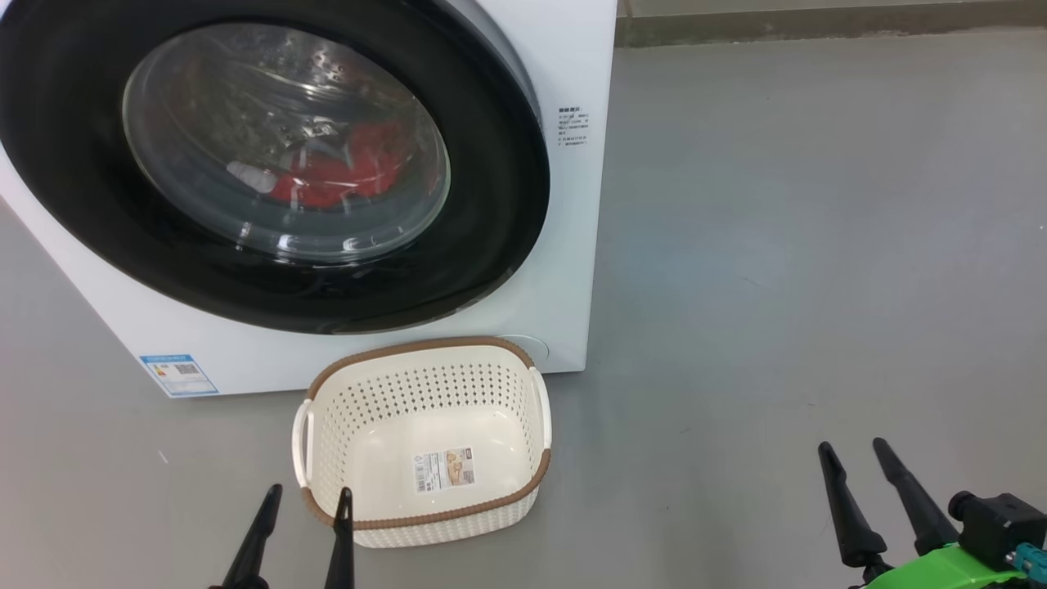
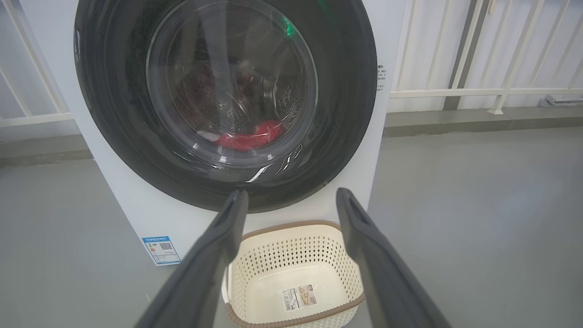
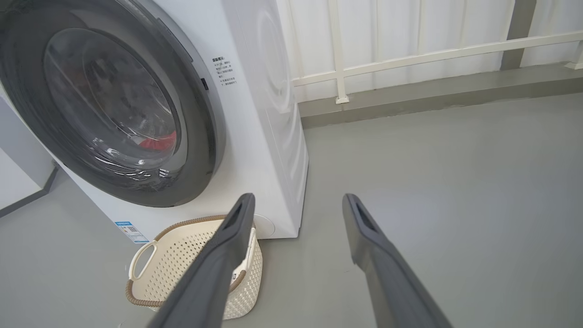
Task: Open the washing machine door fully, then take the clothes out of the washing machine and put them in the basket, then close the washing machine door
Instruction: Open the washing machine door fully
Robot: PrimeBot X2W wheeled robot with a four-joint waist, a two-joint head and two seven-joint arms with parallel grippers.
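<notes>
Jaws on both sides are spread wide, gripping nothing. Our left gripper point(image 1: 309, 491) hangs by the basket's point(image 1: 425, 344) near rim, and our right gripper point(image 1: 852, 446) is well off over the floor point(image 1: 777, 286). The door point(image 1: 491, 204) is shut on the washing machine point(image 1: 572, 245), with the red clothes point(image 1: 335, 176) low behind the glass. The basket sits right in front.
</notes>
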